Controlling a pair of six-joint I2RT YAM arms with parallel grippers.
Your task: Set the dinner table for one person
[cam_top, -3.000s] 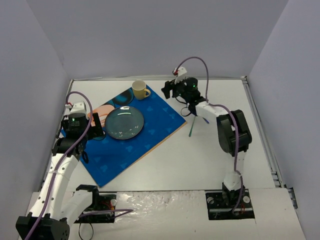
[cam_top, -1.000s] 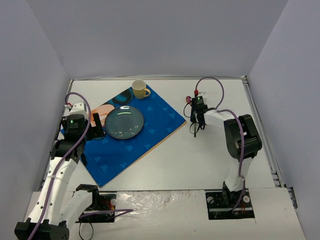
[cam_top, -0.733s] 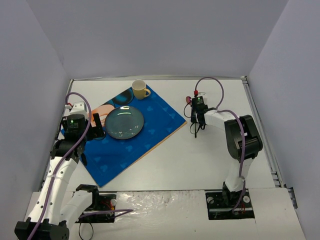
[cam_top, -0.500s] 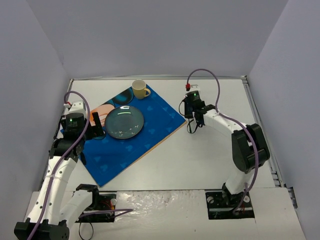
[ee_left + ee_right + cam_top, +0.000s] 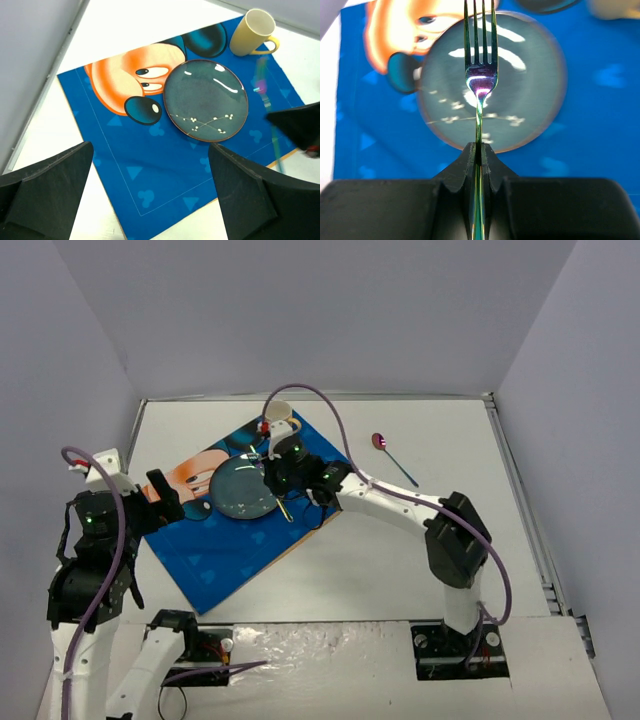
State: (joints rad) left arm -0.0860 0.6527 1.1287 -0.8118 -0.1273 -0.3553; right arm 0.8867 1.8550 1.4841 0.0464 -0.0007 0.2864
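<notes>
My right gripper (image 5: 283, 482) reaches across the dinner table (image 5: 400, 550) and is shut on the handle of a shiny fork (image 5: 480, 75). Its tines point out over the dark teal plate (image 5: 520, 95). The plate (image 5: 243, 488) lies on the blue cartoon placemat (image 5: 230, 545). A yellow cup (image 5: 281, 414) stands at the mat's far corner, partly behind the right wrist. A spoon (image 5: 392, 455) lies on the bare table to the right. My left gripper (image 5: 160, 502) hangs open over the mat's left edge, its fingers (image 5: 47, 192) wide apart with nothing between them.
Grey walls close in the table on three sides, and a metal rim (image 5: 520, 490) runs along its right edge. The right arm (image 5: 400, 505) stretches diagonally over the table's middle. In the left wrist view the cup (image 5: 252, 32) stands beyond the plate (image 5: 206, 100).
The right arm has swung left from the bare table to above the plate, carrying the fork. The left arm has risen higher over the mat's left edge. The spoon now lies uncovered.
</notes>
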